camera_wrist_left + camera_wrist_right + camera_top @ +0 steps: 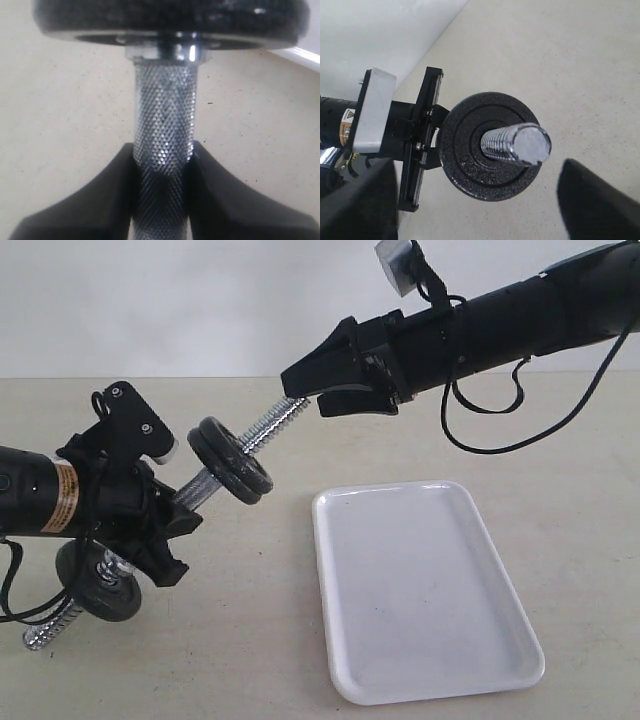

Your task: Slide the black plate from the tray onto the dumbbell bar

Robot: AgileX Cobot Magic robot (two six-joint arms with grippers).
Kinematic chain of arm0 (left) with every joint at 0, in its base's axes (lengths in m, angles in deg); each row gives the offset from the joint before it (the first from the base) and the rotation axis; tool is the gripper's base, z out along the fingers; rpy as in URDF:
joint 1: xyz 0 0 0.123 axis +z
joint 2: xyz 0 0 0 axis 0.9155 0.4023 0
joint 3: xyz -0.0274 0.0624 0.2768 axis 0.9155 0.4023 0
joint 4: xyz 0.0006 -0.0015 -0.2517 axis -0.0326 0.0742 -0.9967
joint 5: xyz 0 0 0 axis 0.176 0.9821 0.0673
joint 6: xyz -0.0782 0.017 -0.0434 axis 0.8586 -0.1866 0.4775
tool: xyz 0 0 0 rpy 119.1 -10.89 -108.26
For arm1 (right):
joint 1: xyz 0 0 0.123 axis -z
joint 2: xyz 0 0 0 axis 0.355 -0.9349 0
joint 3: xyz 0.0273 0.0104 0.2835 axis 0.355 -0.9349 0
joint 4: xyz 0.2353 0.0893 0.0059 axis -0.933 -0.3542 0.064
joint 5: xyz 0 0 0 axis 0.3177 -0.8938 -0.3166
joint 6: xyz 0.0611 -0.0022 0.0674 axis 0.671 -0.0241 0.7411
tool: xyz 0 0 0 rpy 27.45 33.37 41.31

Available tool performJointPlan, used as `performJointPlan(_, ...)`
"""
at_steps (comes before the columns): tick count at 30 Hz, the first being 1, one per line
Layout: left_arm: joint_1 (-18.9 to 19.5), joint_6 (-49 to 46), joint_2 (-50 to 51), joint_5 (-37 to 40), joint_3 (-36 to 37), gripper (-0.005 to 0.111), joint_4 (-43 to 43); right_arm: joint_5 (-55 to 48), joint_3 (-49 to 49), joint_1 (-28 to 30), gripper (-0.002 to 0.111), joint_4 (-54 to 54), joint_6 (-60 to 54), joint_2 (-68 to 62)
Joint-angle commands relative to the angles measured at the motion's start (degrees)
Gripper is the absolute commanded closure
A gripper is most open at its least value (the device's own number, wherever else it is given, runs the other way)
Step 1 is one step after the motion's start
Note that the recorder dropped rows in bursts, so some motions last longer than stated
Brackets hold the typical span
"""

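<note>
My left gripper (162,167) is shut on the knurled middle of the dumbbell bar (262,427), which tilts up to the right above the table. Two black plates (231,460) sit together on the bar's upper half. In the right wrist view the outer plate (470,160) faces me with the threaded bar end (532,145) poking through. A third disc (100,585) sits at the low end. My right gripper (310,392) hangs open and holds nothing just past the bar's upper tip. The white tray (430,590) lies flat at the right with nothing in it.
The beige table (250,640) runs under everything, with a pale wall behind. A black cable (500,435) loops below the right arm. The left arm's body (60,495) sits low at the left edge, and the bar's lower threaded tip (42,633) nearly touches the table.
</note>
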Motion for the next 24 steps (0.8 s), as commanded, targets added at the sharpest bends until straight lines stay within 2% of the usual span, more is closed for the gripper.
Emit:
performJointPlan(1,-0.1,2.1,-3.6,-6.1,-3.3,0.102,-4.7,-0.6,0.4,0.0,0.075,0.7,1.9,0.8)
performJointPlan(3,-0.1,3.2,-3.6,-4.3,-3.3,0.102,-5.9,-1.8,0.4,0.0,0.107,0.8,1.9,0.8)
performJointPlan(9,-0.1,9.0,-3.6,-1.5,-3.3,0.102,-6.0,-1.8,0.4,0.0,0.109,4.7,2.6,0.8)
performJointPlan(12,-0.1,11.4,-3.6,-1.4,-3.3,0.102,-6.0,-1.8,0.4,0.0,0.109,5.0,5.7,0.8)
performJointPlan(24,-0.1,23.5,-3.6,-1.0,-3.3,0.102,-6.0,-1.8,0.4,0.0,0.109,10.7,6.3,0.8)
